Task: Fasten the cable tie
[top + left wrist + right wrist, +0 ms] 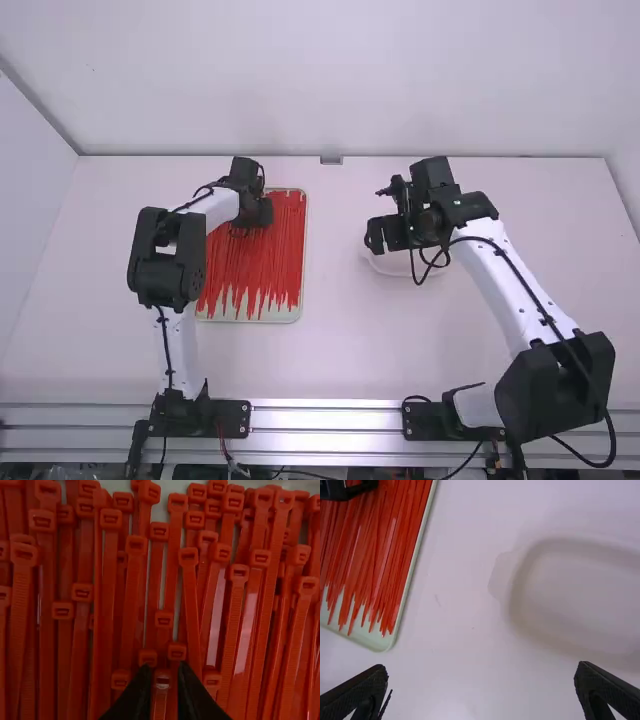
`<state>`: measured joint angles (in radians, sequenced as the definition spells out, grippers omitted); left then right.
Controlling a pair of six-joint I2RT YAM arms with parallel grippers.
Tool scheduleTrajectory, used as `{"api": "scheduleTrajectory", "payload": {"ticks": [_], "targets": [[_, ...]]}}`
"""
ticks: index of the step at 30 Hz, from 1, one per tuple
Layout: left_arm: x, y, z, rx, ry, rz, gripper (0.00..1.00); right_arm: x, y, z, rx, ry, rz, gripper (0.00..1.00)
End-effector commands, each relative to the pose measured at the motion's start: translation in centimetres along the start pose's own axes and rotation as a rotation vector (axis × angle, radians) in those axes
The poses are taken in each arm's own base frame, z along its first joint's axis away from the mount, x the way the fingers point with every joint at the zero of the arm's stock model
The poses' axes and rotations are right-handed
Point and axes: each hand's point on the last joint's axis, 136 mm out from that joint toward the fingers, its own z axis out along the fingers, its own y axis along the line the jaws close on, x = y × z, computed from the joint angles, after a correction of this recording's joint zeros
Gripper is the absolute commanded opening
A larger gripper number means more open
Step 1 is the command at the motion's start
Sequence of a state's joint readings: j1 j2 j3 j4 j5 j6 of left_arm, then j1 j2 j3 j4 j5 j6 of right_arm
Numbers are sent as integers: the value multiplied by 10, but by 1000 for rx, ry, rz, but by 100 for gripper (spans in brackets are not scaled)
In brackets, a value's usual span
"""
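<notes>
Many red cable ties [262,255] lie side by side on a pale green tray [250,317] left of the table's middle. My left gripper [249,210] is down on the far end of the pile. In the left wrist view its fingers [136,696] stand close together on either side of one tie's head [162,681], with that red cable tie [161,700] running between them. My right gripper [388,232] hangs open over the table right of the tray, its fingers [355,690] wide apart with nothing between them.
A shallow white dish [392,266] sits on the table under the right gripper, also seen as the white dish [575,595] in the right wrist view. The tray's rim [415,575] and tie tips [365,580] lie to its side. Bare white table surrounds both.
</notes>
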<state>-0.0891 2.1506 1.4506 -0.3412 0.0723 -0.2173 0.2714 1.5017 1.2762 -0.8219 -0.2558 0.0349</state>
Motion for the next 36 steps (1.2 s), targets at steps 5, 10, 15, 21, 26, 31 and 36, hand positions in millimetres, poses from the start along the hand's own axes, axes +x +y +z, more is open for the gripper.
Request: {"api": "scheduleTrajectory", "payload": {"ticks": [5,10,15,21,26,31,36], "targets": [[11,7,5,-18,29,-2,15,-10,2,-7,-5,-28,-2,100],[11,8,5,-20,32,-3,10,-11,2,-7,-5,-29,-3,100],[12,8,5,-20,36,-5,5,-11,2,-7,-5,-31,-4,100],[10,7,5,-18,27,-3,4,-12,2,-7,-5,-35,-5,100],[2,8,1,-19,15,-7,2,-12,2,-7,-5,-35,-5,100],[-22,8,-13,-42,-20,22,2,-11,2,-7,-6,-32,-3,100],[-58,1,-39,-51,-81,50,2,-11,3,-7,-9,-32,7,100]]}}
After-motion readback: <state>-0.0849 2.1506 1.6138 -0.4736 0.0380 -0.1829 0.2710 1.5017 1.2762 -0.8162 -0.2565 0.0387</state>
